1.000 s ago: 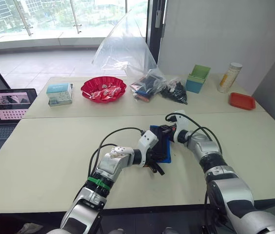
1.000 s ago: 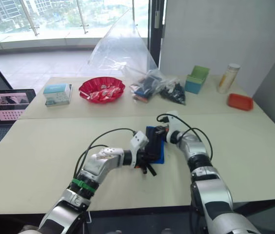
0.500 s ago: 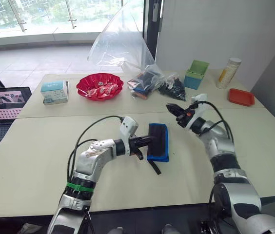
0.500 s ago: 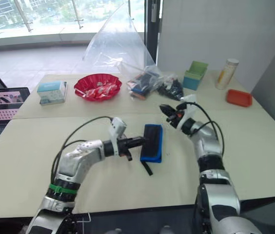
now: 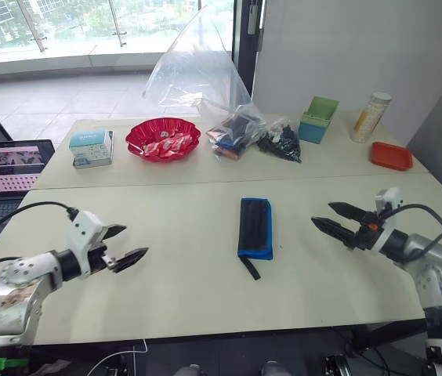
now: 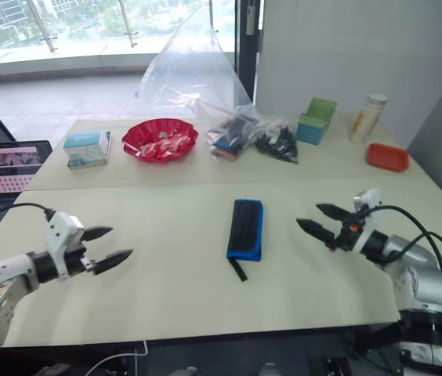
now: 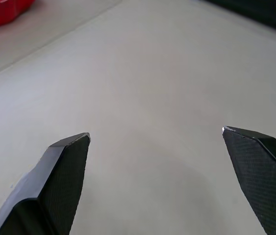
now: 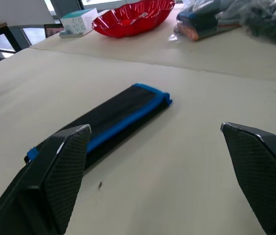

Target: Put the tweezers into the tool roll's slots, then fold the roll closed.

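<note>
Roll: the tool roll (image 5: 255, 227) lies folded shut on the table (image 5: 182, 211), a narrow black bundle with blue trim along its edge and its strap (image 5: 250, 268) trailing loose from the near end.
Left gripper: my left gripper (image 5: 124, 245) hangs just above bare tabletop with its fingers spread wide and nothing between them; the roll is well apart from it, off toward my right.
Right gripper: my right gripper (image 5: 337, 220) is likewise wide open and empty, pointing at the roll, which sits near but clear of its tips; the wrist view shows the roll (image 8: 106, 120) lying ahead between the two fingers.
Tweezers: I see none loose on the table, so I judge they are inside the folded roll, though I cannot confirm that from here.
Step in hand: by my reading the folding is done and both arms are clear of the work.
Next move: I think little is left; if the strap needs securing, I would bring the right gripper in low to its loose end and use the left to steady the bundle.
Risk: a nudge to the fold could let it spring open.
</note>
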You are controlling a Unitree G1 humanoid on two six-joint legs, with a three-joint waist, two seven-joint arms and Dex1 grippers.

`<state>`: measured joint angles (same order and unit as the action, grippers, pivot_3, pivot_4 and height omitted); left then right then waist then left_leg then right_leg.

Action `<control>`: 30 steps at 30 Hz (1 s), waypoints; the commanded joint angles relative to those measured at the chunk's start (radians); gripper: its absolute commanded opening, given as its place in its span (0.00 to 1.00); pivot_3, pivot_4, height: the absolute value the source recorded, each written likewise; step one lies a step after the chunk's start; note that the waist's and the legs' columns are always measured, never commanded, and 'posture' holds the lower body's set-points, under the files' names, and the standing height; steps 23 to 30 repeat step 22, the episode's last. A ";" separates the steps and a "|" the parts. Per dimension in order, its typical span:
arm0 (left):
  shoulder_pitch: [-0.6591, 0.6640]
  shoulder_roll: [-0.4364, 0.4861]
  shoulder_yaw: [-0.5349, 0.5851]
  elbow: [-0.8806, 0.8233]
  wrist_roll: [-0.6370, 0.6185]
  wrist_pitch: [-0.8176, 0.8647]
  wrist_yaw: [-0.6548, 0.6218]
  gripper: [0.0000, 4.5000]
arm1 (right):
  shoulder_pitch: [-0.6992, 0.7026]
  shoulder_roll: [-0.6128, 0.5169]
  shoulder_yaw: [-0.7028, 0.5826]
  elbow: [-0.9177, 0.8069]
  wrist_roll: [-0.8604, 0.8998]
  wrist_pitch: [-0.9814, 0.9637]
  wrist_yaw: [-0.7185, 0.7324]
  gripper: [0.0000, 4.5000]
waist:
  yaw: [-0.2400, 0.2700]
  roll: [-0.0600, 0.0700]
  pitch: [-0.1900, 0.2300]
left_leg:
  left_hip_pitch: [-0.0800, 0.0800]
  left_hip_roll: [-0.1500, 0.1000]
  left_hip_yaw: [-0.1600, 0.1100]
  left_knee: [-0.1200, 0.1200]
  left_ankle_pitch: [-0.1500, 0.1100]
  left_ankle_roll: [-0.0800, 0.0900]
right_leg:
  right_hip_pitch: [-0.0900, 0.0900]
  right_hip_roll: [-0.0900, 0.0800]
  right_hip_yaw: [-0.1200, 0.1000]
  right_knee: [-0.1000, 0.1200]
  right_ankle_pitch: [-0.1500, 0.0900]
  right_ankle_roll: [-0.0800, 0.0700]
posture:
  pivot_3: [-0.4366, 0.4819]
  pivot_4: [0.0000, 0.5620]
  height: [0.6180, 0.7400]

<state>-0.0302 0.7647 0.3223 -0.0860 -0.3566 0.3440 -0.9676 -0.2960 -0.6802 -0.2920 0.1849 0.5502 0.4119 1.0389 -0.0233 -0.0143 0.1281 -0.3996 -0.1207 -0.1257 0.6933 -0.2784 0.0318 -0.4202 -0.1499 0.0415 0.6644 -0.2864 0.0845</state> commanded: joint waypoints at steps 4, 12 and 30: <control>0.087 0.037 0.100 0.090 0.013 -0.121 -0.010 1.00 | 0.087 -0.054 -0.044 -0.023 -0.055 -0.080 -0.035 1.00 | 0.010 0.001 0.000 | 0.001 0.000 0.000 -0.001 0.000 0.000 | 0.000 0.000 0.000 0.000 0.000 0.000 | 0.48 0.27 1.00; 0.178 -0.011 0.134 0.147 0.031 -0.225 0.057 1.00 | 0.179 -0.091 -0.060 0.004 -0.107 -0.184 -0.025 1.00 | 0.011 0.001 0.000 | 0.001 0.000 0.001 -0.001 0.000 0.000 | 0.000 0.000 0.000 0.000 0.000 0.000 | 0.48 0.27 1.00; 0.190 -0.037 0.109 0.096 0.007 -0.204 0.080 1.00 | 0.145 -0.109 -0.086 0.098 -0.094 -0.146 -0.040 1.00 | 0.023 0.005 0.004 | 0.018 -0.007 -0.017 -0.013 0.003 0.003 | 0.031 -0.013 -0.028 -0.018 0.000 -0.001 | 0.48 0.27 1.00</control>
